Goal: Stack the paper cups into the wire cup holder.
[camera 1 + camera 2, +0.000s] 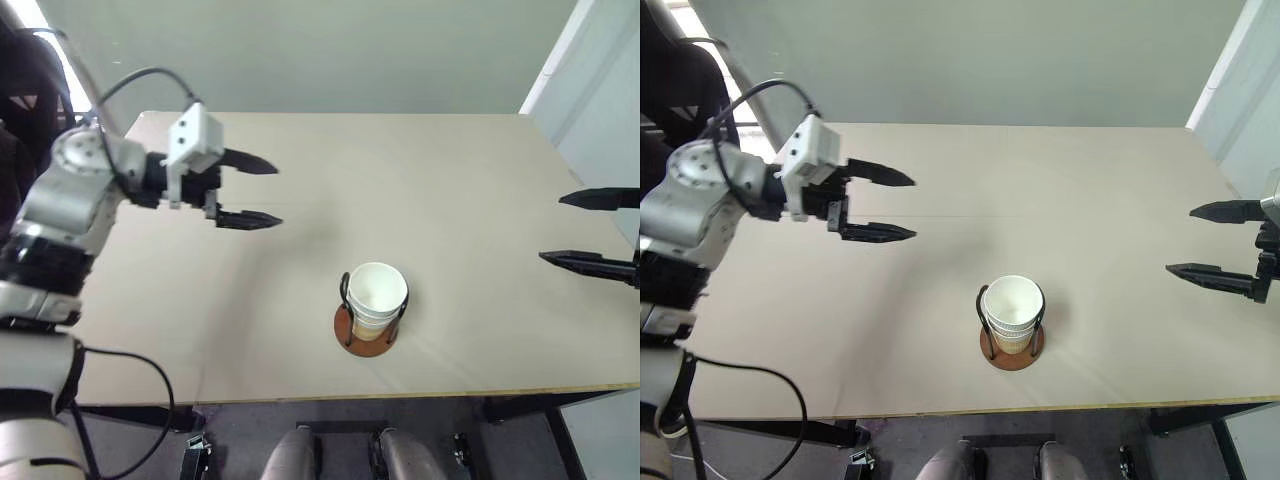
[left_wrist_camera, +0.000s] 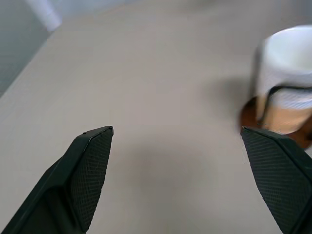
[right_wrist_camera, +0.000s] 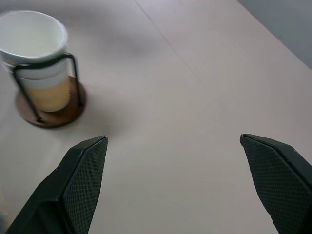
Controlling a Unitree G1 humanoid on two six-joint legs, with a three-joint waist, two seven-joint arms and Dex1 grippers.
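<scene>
- Cups (image 1: 376,296) sit nested one inside another in the holder (image 1: 366,331), which stands on the table (image 1: 420,190) towards its near edge, roughly midway between the two arms.
- Seen from above, the stack stands upright: its long axis runs straight up from the table, mouths open to the ceiling, the white inside of the top cup showing.
- White rims step down the stack, and a tan-yellow wall shows low down, just above the base.
- The holder's reddish-brown disc lies flat on the table, and its thin black wire loops rise on either side of the stack, close against the cup walls; the top rim stands a little higher than the wire.
- The left gripper (image 1: 262,192) hangs above the far left part of the table, well apart from the cups, its black fingers pointing across towards the right; the jaws are spread wide and hold nothing.
- In the left wrist view the stack appears beyond one finger (image 2: 87,168), with bare table between the two.
- The right gripper (image 1: 1207,241) is at the right edge of the table, pointing left, also spread wide and empty.
- Its wrist view shows the holder off to one side beyond its fingers (image 3: 83,180), not between them.
</scene>
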